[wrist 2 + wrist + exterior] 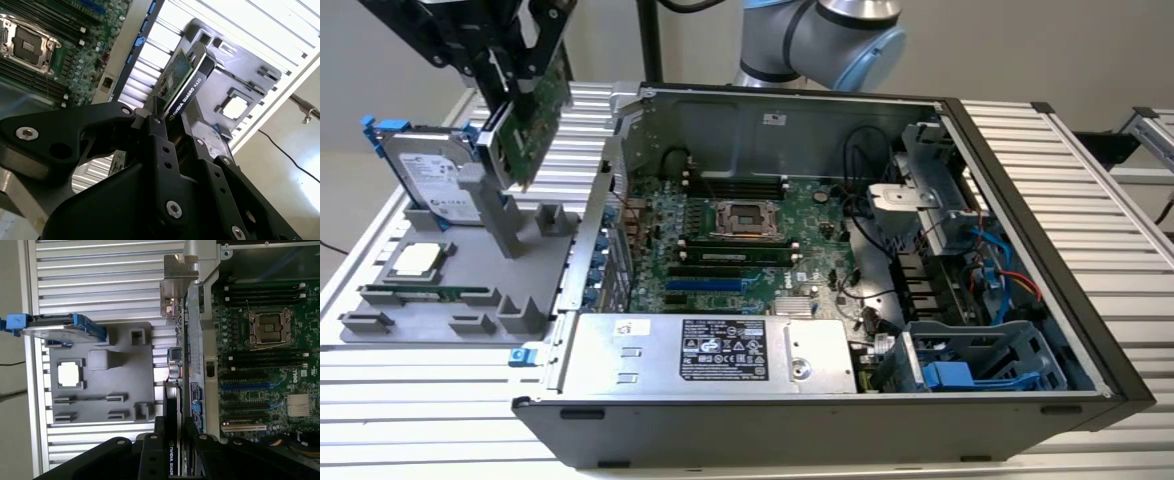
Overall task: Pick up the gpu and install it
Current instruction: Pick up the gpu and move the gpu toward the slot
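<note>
The claw point(511, 85) is clamped on the gpu point(534, 125). In both wrist views its black fingers point(156, 131) press the two flat faces of the card, green board on one side and black shroud on the other. The card hangs on edge and tilted, with its silver bracket point(176, 287) at the end farthest from the claw.

Below it sits the grey tray point(454, 250) on the slatted table point(427, 400). The gpu looks lifted free of the tray. In the exterior view its lower edge is near an upright post of the tray, and I cannot tell whether they touch. The hard drive point(434, 175) stands in the tray, the cpu point(416, 260) lies flat in its pocket, and the memory stick point(427, 295) lies near the tray's front.

Beside the tray, on the exterior view's right, the case point(787, 430) lies open with the motherboard point(654, 230) exposed. The first wrist view shows the card alongside the case's outer wall, outside the case.

By these pictures the pick-up is done, since the card is gripped and raised. The install is not. The gpu is well apart from the blue slots point(707, 285), which show no card in them, so bringing it into the case, lining it up and seating it are all left.
</note>
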Robot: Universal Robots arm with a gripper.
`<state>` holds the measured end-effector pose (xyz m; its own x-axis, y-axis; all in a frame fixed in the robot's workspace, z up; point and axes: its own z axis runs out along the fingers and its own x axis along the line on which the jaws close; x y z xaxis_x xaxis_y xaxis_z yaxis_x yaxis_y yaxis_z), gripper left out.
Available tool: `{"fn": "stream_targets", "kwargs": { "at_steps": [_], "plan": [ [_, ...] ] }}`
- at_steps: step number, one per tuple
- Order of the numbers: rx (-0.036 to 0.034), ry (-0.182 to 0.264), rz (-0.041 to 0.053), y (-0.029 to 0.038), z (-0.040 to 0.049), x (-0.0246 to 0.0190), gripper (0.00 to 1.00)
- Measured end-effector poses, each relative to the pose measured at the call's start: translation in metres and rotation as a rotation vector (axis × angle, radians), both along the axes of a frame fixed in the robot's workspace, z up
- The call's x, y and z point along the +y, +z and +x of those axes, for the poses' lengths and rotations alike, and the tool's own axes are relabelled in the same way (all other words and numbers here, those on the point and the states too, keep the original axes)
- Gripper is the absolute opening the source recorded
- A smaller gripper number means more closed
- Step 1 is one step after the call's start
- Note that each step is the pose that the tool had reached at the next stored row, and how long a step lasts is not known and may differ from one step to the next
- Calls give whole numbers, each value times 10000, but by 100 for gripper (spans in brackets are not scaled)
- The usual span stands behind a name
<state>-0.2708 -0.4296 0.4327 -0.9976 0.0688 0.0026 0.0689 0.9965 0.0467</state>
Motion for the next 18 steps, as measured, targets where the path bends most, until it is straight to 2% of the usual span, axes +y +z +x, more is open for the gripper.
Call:
{"fn": "stream_targets", "kwargs": {
  "at_steps": [18],
  "plan": [
    [5, 0, 0, 0, 130, 0, 0]
  ]
}}
